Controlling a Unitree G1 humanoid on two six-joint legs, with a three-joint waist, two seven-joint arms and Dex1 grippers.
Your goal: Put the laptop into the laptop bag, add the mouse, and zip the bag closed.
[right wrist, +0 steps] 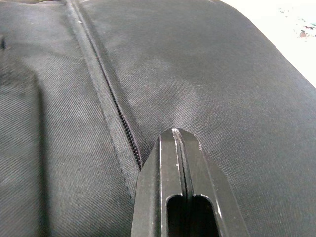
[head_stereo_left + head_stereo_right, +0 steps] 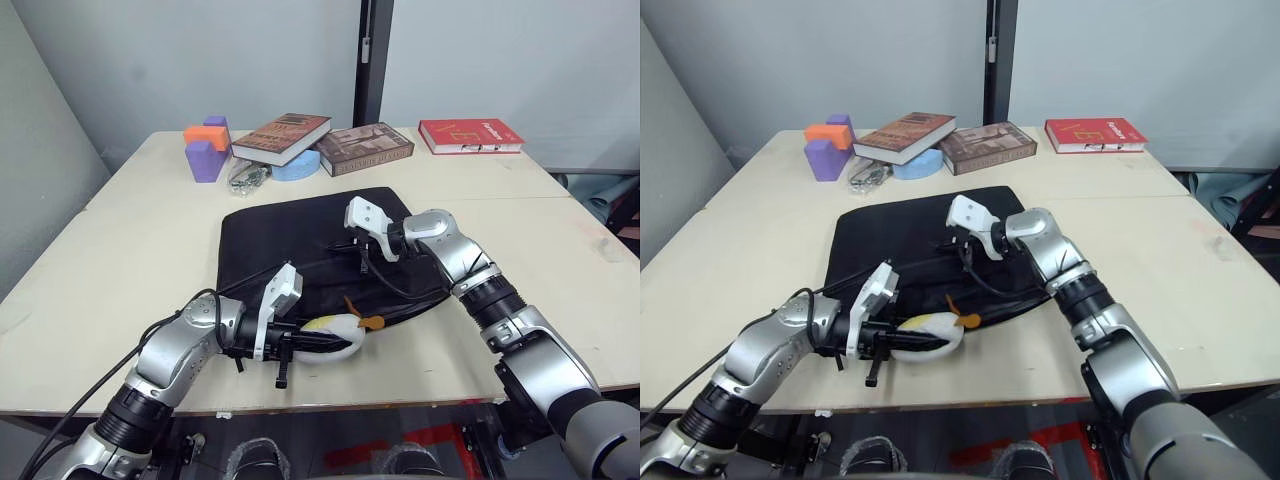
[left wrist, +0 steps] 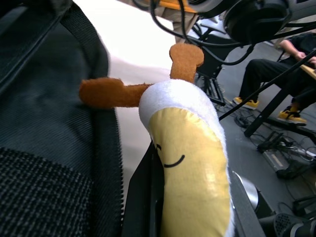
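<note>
My right gripper [image 1: 180, 140] has its two fingers pressed flat together with nothing between them, and the tip rests on the laptop bag [image 1: 207, 74] just beside its zipper line [image 1: 121, 123]. I judge that I am on the zipping step, so I should open up a little, find the zipper's pull tab, pinch it hard, and drag slowly along the teeth so the cloth does not bunch. I cannot see the pull tab here.

In the left wrist view, my left gripper [image 3: 192, 207] squeezes a white and yellow plush toy [image 3: 190, 148] with a smiling face. This is a toy, not the mouse, so I should not put it in. The bag's edge lies just to one side of it.

From the head camera, the bag [image 2: 270, 235] lies flat in the middle of the table [image 2: 120, 230]. My right gripper [image 2: 362, 258] sits on its middle. My left gripper [image 2: 290, 345] holds the toy at the bag's near edge. Books [image 2: 365, 148] and blocks [image 2: 207, 148] sit at the far side.
</note>
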